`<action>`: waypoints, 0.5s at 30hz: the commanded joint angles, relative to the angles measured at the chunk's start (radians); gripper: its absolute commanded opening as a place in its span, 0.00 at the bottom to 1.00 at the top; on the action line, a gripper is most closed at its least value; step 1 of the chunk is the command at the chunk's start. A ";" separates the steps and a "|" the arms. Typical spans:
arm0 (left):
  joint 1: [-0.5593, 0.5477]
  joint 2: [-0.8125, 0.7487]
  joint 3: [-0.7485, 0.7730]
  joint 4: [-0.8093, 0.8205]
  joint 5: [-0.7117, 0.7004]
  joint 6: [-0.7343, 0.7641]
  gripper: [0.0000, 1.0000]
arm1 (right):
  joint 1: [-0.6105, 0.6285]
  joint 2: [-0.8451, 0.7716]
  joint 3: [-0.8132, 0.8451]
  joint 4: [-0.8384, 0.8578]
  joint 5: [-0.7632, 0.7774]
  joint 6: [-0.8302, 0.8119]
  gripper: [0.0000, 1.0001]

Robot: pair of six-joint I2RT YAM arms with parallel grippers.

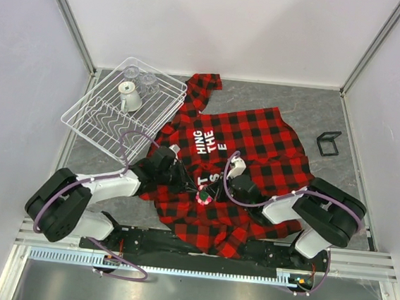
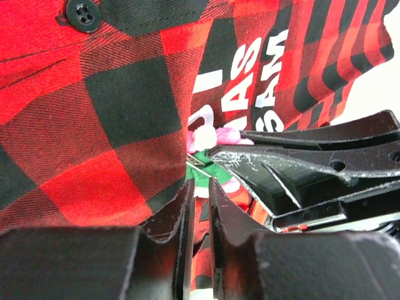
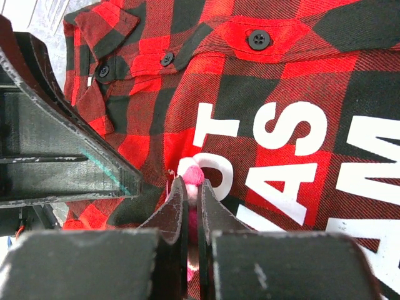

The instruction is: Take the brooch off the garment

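Note:
The red-and-black plaid garment (image 1: 250,144) lies spread on the table, white letters up. The pink brooch (image 1: 203,196) sits on its lower front between the two grippers. My right gripper (image 3: 192,185) is shut on the brooch (image 3: 194,176), pink petals showing between its jaws. My left gripper (image 2: 199,185) is almost shut, with nothing in it, right beside the brooch (image 2: 206,139), whose green part and metal pin show just past its tips. The right gripper's fingers (image 2: 300,169) cross the left wrist view.
A white wire dish rack (image 1: 122,107) with clear glasses and a white cup stands at the back left, partly touching the shirt's sleeve. A small black frame (image 1: 328,142) lies at the right. Grey table shows around the shirt.

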 commanded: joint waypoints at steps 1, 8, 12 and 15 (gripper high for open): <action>0.001 0.036 0.050 0.034 0.029 -0.085 0.19 | 0.016 -0.027 0.022 -0.010 0.055 -0.028 0.00; 0.001 0.085 0.053 0.029 0.024 -0.136 0.15 | 0.030 -0.034 0.020 -0.010 0.070 -0.028 0.00; -0.001 0.115 0.055 0.054 0.021 -0.150 0.12 | 0.037 -0.027 0.022 -0.008 0.071 -0.026 0.00; -0.002 0.135 0.063 0.060 0.020 -0.148 0.10 | 0.040 -0.024 0.022 -0.005 0.071 -0.026 0.00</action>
